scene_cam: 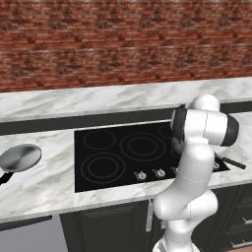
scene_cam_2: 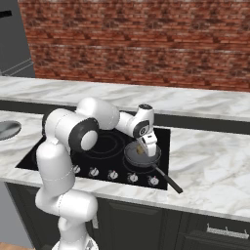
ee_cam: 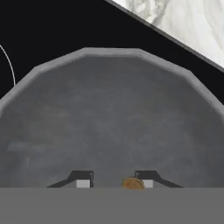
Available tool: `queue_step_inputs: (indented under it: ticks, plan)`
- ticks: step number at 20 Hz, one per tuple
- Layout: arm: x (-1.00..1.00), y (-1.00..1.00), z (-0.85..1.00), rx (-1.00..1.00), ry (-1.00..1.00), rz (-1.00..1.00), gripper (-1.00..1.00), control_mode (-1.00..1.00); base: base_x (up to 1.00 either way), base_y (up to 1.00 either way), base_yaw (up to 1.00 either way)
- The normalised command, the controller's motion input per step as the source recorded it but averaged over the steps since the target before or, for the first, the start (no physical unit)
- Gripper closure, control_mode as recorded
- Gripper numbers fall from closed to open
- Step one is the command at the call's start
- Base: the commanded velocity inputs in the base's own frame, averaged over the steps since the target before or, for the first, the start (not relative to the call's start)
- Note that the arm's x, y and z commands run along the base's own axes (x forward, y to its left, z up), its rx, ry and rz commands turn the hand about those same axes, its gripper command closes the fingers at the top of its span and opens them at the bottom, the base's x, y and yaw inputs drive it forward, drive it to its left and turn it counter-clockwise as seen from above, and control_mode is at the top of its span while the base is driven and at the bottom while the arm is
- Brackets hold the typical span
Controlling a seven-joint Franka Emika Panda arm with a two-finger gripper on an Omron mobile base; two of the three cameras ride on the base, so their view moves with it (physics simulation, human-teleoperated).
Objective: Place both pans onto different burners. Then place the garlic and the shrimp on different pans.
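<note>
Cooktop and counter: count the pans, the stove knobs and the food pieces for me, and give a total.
Pans: 2, the dark grey pan and the silver pan
Knobs: 5
Food pieces: 1, the garlic
Total: 8

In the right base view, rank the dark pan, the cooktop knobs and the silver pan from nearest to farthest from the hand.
1. Dark pan, directly beneath the hand.
2. Knobs, along the cooktop's front edge.
3. Silver pan, far left on the counter.
</note>
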Motion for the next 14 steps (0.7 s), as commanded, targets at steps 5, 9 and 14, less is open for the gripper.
queue_step_inputs:
  ticks: [5,9,14]
  plan:
    - [0.09,0.0,-0.19,0.0,0.0,0.0,1.0,-1.0,0.0,0.0,0.0]
    - [0.0,-0.01,-0.1,0.0,0.0,0.0,1.0,-1.0,0.0,0.0,0.0]
    - [0.0,0.0,-0.06,0.0,0.02,0.0,1.0,-1.0,0.0,0.0,0.0]
